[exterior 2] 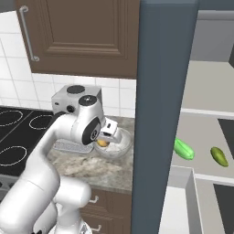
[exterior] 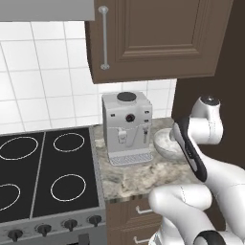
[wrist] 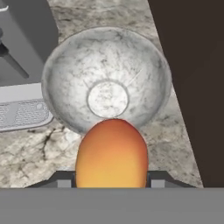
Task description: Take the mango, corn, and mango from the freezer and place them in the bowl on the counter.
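Observation:
In the hand view an orange-yellow mango (wrist: 111, 155) sits between the dark fingertips (wrist: 64, 183) of my gripper (wrist: 111, 183), which is shut on it. Just beyond it lies the whitish speckled bowl (wrist: 70, 65), with nothing inside. From the right base view the gripper (exterior 2: 105, 140) holds the mango (exterior 2: 102, 144) over the bowl's (exterior 2: 121, 148) near-left rim on the counter (exterior 2: 91, 170). The freezer's dark door (exterior 2: 160, 114) stands open to the right. Two green oblong items (exterior 2: 183, 149) (exterior 2: 219, 156) lie on its shelf; I cannot tell whether either is the corn.
A grey coffee machine (exterior: 127, 127) stands on the counter (exterior: 139, 177) left of the bowl (exterior: 162, 142). A black stovetop (exterior: 45, 172) lies further left. Brown wall cabinets (exterior: 158, 38) hang above. A dark side panel (wrist: 192, 87) rises close to the bowl's right.

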